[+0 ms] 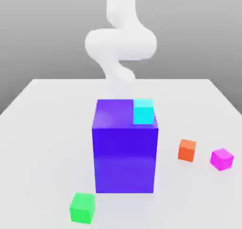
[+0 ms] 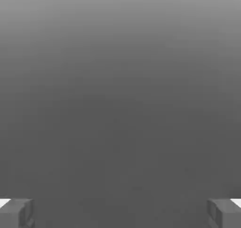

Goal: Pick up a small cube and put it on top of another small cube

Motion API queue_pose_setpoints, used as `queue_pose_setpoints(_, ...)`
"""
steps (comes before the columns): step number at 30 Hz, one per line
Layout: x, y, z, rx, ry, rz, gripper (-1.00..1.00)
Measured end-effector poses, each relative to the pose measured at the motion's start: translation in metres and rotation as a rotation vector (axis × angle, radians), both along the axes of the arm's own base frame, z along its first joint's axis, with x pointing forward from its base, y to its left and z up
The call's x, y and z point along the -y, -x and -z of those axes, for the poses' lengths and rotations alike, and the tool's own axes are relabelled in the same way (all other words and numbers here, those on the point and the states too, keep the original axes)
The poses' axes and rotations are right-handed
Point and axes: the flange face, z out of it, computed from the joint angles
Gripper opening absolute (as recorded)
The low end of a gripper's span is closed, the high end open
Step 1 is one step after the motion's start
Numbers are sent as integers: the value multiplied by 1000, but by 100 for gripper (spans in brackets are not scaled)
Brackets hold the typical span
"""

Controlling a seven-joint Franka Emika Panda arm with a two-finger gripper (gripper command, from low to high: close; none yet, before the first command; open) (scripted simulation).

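Magenta cube (image 1: pixel 221 159): on the white surface (image 1: pixel 42 143), toward the exterior view's right edge, turned so that an upright edge faces the camera; nothing grips it.
Orange cube (image 1: pixel 186 150): just beside the magenta one, apart from it, toward the exterior view's left and slightly farther from the camera; the likeliest base for the stack, though the task names none.
Blue block (image 1: pixel 125 159): large and upright, farther toward the exterior view's left, between the magenta cube and the green cube (image 1: pixel 82 208).
Cyan cube (image 1: pixel 143 112): appears to sit on the block's top, by the edge on the magenta cube's side; a low sideways sweep could knock it.
White arm (image 1: pixel 121 44): well apart from the magenta cube, behind the block as the camera looks.
Tool (image 2: pixel 120 214): released, its jaws spread wide, with nothing between them.
Way from arm to magenta cube: toward the exterior view's right and toward the camera, a diagonal that should pass clear of the block.
Long axis: none on a cube, so the jaws probably need turning to match its angled faces, without nudging the orange neighbour.
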Motion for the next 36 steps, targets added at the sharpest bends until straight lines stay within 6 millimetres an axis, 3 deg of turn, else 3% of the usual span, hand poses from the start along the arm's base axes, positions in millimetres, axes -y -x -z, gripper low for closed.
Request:
queue_pose_setpoints(5, -73, -40, 91, -122, 123, -321, 0)
queue_pose_setpoints(10, -150, -45, 186, -223, 249, -642, 0)
queue_pose_setpoints(15, -220, -18, 282, -308, 381, -967, 0)
queue_pose_setpoints(18, -253, 11, 338, -353, 463, -1163, 0)
queue_pose_setpoints(20, -278, 40, 375, -376, 524, -1313, 0)
queue_pose_setpoints(25, -300, 107, 460, -441, 668, -1636, 0)
queue_pose_setpoints(31, -301, 119, 530, -456, 696, -1698, 0)
queue_pose_setpoints(32, -300, 119, 539, -456, 696, -1699, -100)
queue_pose_setpoints(36, -300, 119, 539, -458, 696, -1699, -100)
